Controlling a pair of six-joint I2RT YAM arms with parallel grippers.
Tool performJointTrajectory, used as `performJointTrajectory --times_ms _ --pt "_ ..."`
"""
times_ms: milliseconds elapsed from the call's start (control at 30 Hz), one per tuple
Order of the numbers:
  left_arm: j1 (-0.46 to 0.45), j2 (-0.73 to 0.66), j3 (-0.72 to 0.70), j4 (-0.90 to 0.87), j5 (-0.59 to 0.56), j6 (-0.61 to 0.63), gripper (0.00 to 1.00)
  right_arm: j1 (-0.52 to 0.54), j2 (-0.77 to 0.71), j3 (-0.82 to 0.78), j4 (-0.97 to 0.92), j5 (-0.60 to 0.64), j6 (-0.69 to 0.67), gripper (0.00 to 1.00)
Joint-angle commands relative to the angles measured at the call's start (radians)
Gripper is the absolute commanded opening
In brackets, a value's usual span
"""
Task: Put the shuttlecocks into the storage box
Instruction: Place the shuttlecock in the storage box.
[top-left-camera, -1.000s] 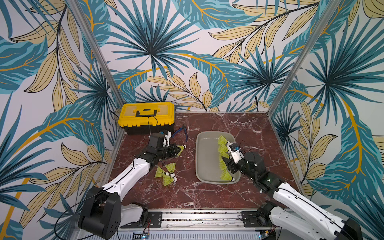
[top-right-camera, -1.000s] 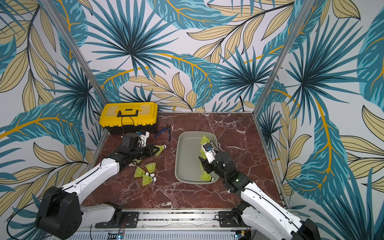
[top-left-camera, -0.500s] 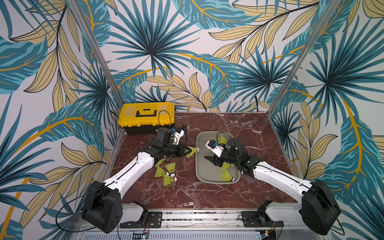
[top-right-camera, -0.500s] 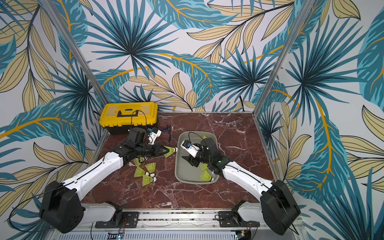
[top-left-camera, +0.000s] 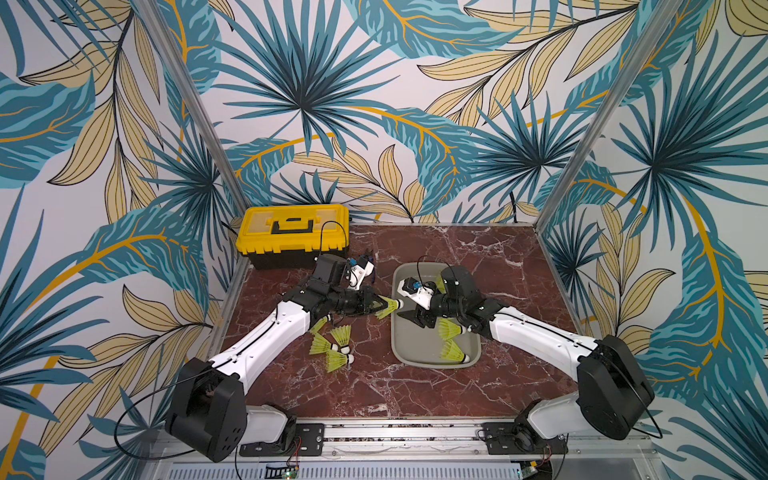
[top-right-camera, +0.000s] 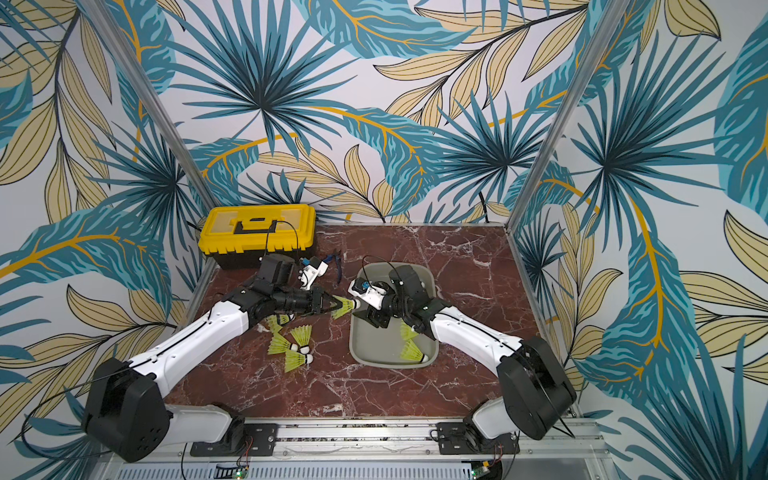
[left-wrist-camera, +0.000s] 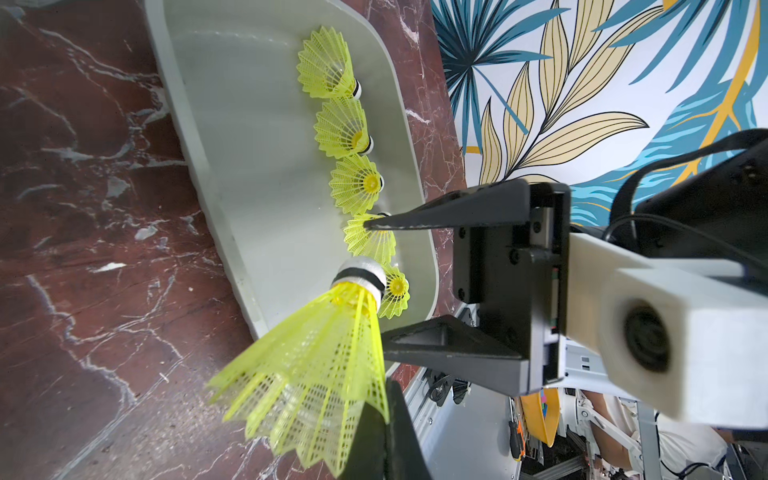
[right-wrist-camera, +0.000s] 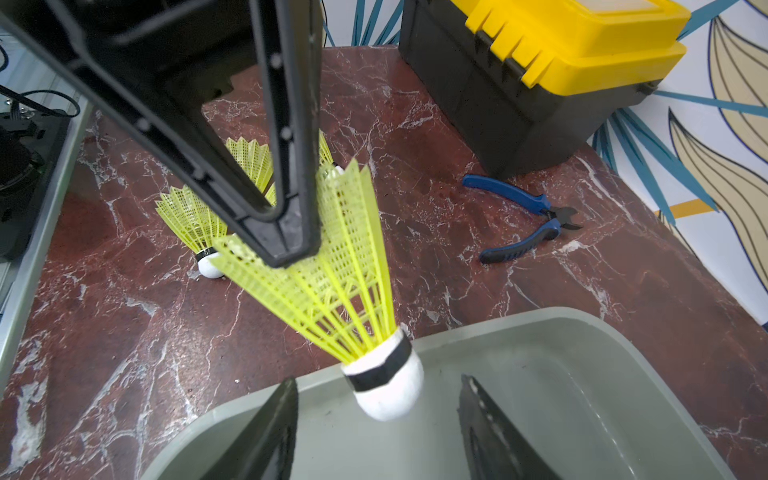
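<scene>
While my left claw (top-left-camera: 376, 304) is clamped tight on the held shuttlecock's (top-left-camera: 388, 306) skirt, my right claw (right-wrist-camera: 377, 378) stands parted either side of its white tip, touching nothing, right at the storage box (top-left-camera: 411, 347) rim. Round me, leaf-print walls (top-left-camera: 374, 104), red marble table (top-left-camera: 415, 395), yellow-lidded toolbox (top-left-camera: 293, 232) at the back. Five boxed shuttlecocks (left-wrist-camera: 357, 183) line one wall; loose shuttlecocks (top-left-camera: 336, 349) cluster beside my left arm; blue pliers (right-wrist-camera: 528, 216) near the toolbox.
</scene>
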Motion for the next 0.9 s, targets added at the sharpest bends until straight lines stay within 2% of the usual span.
performJointTrajectory --times_ms 0,233,300,433,500,533,567,667,800,867 --pt "-0.006 0.0 0.05 0.013 0.028 0.009 0.0 0.009 0.016 0.02 -0.032 -0.028 -0.015 0.6" --pt "-0.011 0.008 0.041 0.037 0.052 -0.005 0.0 0.014 0.036 0.032 -0.027 -0.028 -0.001 0.55" --pt "-0.012 0.011 0.04 0.039 0.054 -0.005 0.0 0.015 0.04 0.032 -0.022 -0.02 0.007 0.5" --pt "-0.014 0.014 0.035 0.048 0.043 -0.013 0.0 0.016 0.039 0.026 -0.012 -0.006 0.04 0.34" --pt "-0.015 0.011 0.03 0.065 0.039 -0.023 0.05 0.016 0.035 0.016 0.003 -0.003 0.062 0.27" --pt "-0.015 0.01 0.025 0.082 0.043 -0.031 0.12 0.016 0.034 0.011 0.008 -0.003 0.075 0.25" --pt "-0.014 0.008 0.02 0.097 0.044 -0.04 0.19 0.017 0.034 0.009 0.008 -0.001 0.091 0.24" --pt "-0.014 -0.002 0.01 0.13 0.028 -0.051 0.25 0.018 0.035 0.008 0.001 0.01 0.134 0.22" --pt "-0.016 -0.007 0.002 0.146 0.02 -0.053 0.25 0.018 0.037 0.003 -0.002 0.014 0.154 0.22" --pt "-0.016 -0.007 0.003 0.139 0.005 -0.05 0.22 0.018 0.037 0.003 -0.004 0.015 0.161 0.22"
